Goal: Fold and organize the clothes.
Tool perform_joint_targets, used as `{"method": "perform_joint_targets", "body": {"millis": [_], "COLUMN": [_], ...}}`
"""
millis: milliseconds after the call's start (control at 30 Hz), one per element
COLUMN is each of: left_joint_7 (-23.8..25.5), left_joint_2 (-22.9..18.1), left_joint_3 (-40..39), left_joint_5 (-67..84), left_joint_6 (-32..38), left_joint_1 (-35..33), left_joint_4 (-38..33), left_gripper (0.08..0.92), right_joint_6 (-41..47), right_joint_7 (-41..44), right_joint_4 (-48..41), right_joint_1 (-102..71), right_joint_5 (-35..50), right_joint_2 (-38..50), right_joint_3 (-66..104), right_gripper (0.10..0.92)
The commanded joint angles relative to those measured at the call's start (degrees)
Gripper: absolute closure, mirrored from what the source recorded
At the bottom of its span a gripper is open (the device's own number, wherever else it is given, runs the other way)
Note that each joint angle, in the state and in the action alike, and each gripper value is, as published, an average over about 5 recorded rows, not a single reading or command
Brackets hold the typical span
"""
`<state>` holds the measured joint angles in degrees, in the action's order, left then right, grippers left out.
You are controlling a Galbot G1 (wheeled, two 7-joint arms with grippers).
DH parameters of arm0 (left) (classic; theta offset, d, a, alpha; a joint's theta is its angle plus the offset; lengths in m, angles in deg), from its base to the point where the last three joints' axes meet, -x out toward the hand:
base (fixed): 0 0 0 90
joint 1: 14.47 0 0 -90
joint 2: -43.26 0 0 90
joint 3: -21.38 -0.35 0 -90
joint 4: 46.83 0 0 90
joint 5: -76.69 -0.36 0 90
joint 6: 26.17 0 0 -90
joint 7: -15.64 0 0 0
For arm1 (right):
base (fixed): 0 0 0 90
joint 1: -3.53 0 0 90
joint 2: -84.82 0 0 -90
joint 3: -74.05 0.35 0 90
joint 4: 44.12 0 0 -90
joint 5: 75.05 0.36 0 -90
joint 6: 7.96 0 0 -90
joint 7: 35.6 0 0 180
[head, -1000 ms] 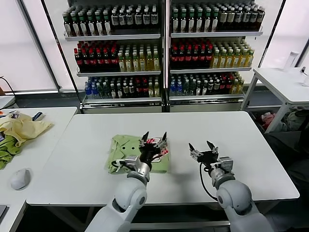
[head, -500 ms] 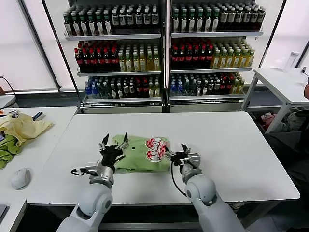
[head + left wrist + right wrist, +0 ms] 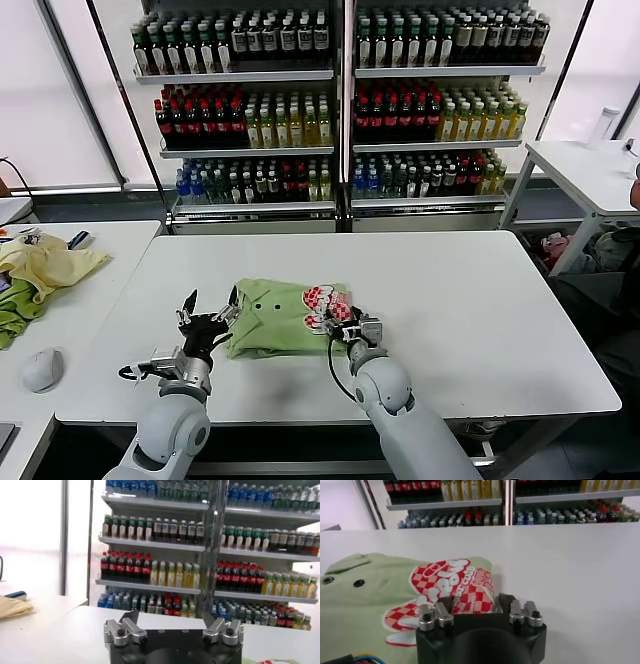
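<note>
The light green shirt (image 3: 283, 316) lies near the front middle of the white desk (image 3: 480, 300), already gathered into a compact, roughly rectangular bundle, so the folding looks mostly done; what seems left is squaring it up, since its edge toward the left claw is rumpled and the fold line is uneven. The small buttoned collar sits at the shirt's left end, with two dark buttons showing in the right wrist view, and the red-and-white checked motif (image 3: 445, 592) lies on top at the end toward the right claw. The left claw (image 3: 205, 309) stands just beside the shirt's left edge, fingers spread wide and pointing forward, holding nothing. The right claw (image 3: 352, 327) is low at the shirt's right edge, right beside the motif; it is closing but still open, not yet pinching the cloth. Well away from the shirt, on a neighbouring desk, lie a pale yellow garment (image 3: 45, 262) and a darker green cloth (image 3: 14, 312).
</note>
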<state>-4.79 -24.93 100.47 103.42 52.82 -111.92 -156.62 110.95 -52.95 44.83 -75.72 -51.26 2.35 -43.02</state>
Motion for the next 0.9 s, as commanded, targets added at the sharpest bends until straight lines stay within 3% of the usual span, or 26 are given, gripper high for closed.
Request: {"method": "perform_joint_targets", "body": {"millis": [33, 433, 567, 700, 900], "left_joint_7": [0.0, 0.3, 0.7, 1.1, 1.7], "left_joint_2": [0.9, 0.9, 0.8, 0.3, -0.6], "left_joint_3": [1.4, -0.4, -1.3, -2.2, -3.7], "left_joint_5": [0.0, -0.9, -2.3, -3.7, -6.7], "left_joint_6": [0.0, -0.4, -0.6, -0.7, -0.3], "left_joint_1": [-1.1, -0.5, -0.4, -0.6, -1.0], "left_joint_4": [-0.2, -0.2, -0.2, -0.4, -1.3], "left_gripper": [0.177, 0.177, 0.177, 0.177, 0.177], "right_joint_6": [1.1, 1.8, -0.4, -8.6, -17.4], "right_joint_7": [1.0, 9.7, 13.6, 14.3, 10.5], "right_joint_4": [-2.2, -3.4, -3.5, -1.1, 6.3], "right_joint_1": [1.4, 7.3, 7.7, 5.6, -1.4], "right_joint_5": [1.1, -3.5, -6.1, -6.7, -6.9], "right_joint_2": [0.3, 14.5, 18.9, 20.2, 20.2], "right_joint_3": [-0.6, 3.2, 4.9, 6.7, 11.0], "right_gripper": [0.438, 0.781, 0.856, 0.869, 0.75]}}
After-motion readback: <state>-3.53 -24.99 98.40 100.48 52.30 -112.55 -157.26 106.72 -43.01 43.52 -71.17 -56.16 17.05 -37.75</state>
